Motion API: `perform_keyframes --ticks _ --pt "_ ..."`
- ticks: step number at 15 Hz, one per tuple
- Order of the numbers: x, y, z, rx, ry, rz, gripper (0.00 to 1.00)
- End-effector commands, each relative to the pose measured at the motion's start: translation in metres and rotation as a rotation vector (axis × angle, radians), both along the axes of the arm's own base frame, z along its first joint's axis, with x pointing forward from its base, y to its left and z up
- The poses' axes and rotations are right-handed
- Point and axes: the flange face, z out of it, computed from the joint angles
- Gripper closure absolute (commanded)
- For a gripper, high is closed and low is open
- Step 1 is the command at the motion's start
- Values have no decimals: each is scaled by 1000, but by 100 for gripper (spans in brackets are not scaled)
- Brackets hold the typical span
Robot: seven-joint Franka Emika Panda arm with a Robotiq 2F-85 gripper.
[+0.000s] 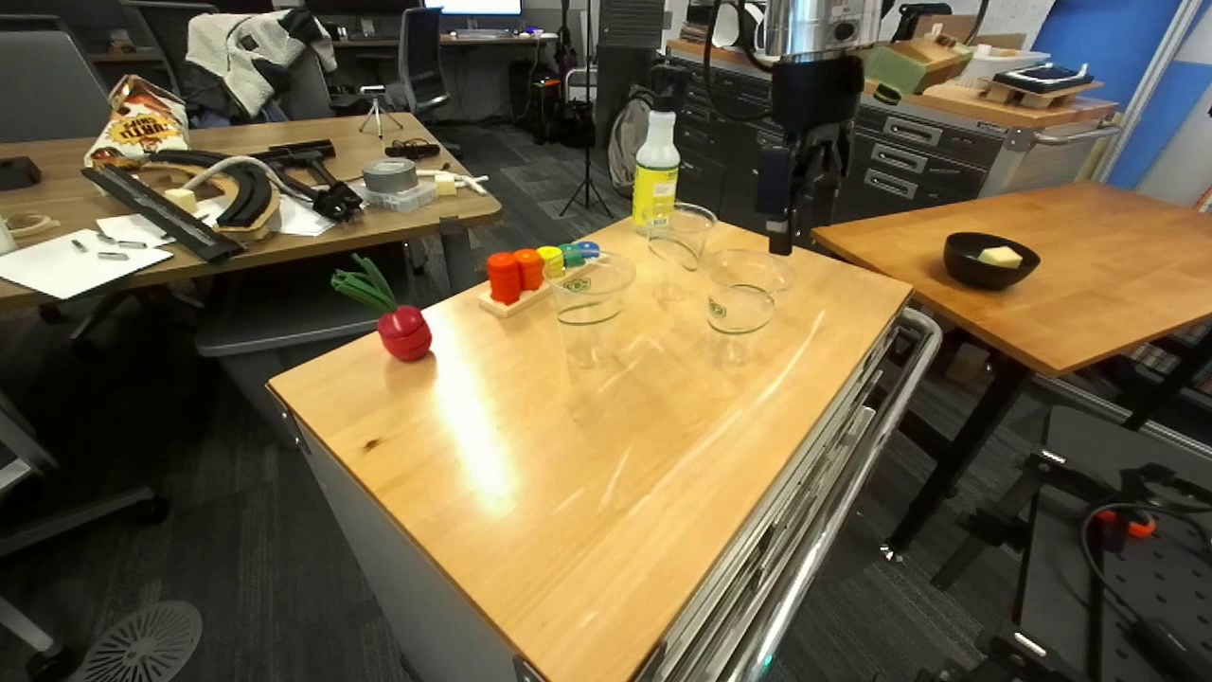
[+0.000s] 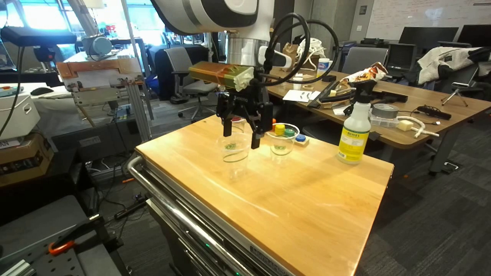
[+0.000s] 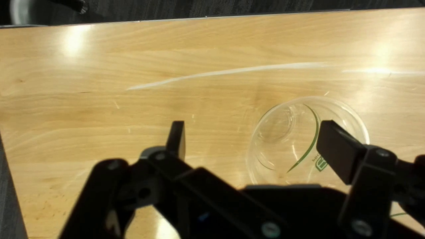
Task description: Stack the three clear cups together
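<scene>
Three clear cups stand upright and apart on the wooden cart top. In an exterior view they are a left cup (image 1: 589,301), a far cup (image 1: 682,248) and a right cup (image 1: 742,308). In an exterior view a near cup (image 2: 233,149) and another cup (image 2: 282,145) show, with the third (image 2: 238,124) partly hidden behind my fingers. My gripper (image 2: 241,139) is open and empty above the cart top, close to the cups. In the wrist view one cup (image 3: 282,142) lies under and beside the right finger of my gripper (image 3: 254,139). A green line of another cup shows at the lower right.
A yellow-green bottle (image 1: 655,185) stands at the cart's far end. A coloured peg toy (image 1: 516,277) is close to the cups, and a red toy vegetable (image 1: 405,332) stands at the edge. A metal rail (image 1: 852,511) runs along the cart's side. A black bowl (image 1: 990,263) sits on another table.
</scene>
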Motion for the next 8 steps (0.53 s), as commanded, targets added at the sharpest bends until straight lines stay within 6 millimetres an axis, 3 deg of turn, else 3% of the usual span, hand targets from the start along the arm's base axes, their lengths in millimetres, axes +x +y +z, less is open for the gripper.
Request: perform_keyframes --ticks 1,6,7,8 --pt "26 1 -16 35 5 -4 0" --pt "34 0 -42 23 40 3 0" --pt "33 -2 -46 31 39 -5 25" --pt "33 -3 -49 30 39 -10 26"
